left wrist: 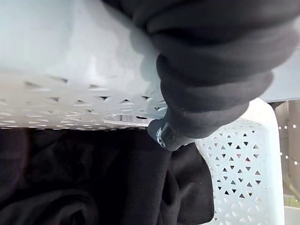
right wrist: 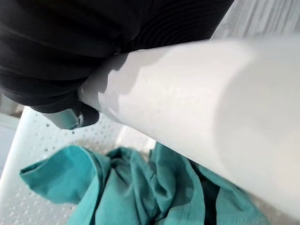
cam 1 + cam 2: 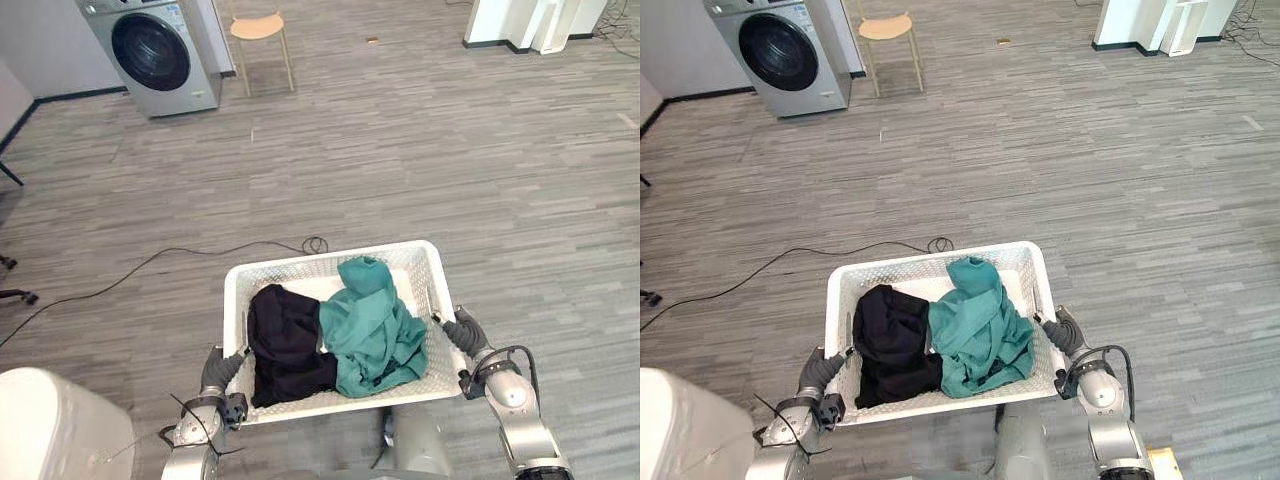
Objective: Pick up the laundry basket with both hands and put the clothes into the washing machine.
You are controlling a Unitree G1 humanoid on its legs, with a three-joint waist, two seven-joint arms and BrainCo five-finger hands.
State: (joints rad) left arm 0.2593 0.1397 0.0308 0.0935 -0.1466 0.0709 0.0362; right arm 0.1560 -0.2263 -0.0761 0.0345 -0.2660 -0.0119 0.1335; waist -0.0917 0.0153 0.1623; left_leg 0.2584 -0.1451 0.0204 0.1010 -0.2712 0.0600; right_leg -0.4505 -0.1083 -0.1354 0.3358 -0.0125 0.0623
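A white perforated laundry basket (image 3: 330, 258) sits crosswise in front of me, held between my two hands. A black garment (image 3: 285, 340) fills its left half and a teal garment (image 3: 370, 320) lies heaped in its right half. My left hand (image 3: 222, 370) grips the basket's left rim, and in the left wrist view its dark cover (image 1: 211, 61) wraps over the rim (image 1: 56, 56) above the black cloth (image 1: 93, 178). My right hand (image 3: 462, 330) is curled over the right rim (image 2: 187, 93), next to the teal cloth (image 2: 140, 187). The grey washing machine (image 3: 155, 50) stands far off at the upper left, its round door shut.
A light wooden stool (image 3: 258, 28) stands just right of the machine. White furniture (image 3: 530, 20) lines the far right wall. A white rounded object (image 3: 50, 430) sits close at my lower left. Grey plank floor stretches between me and the machine.
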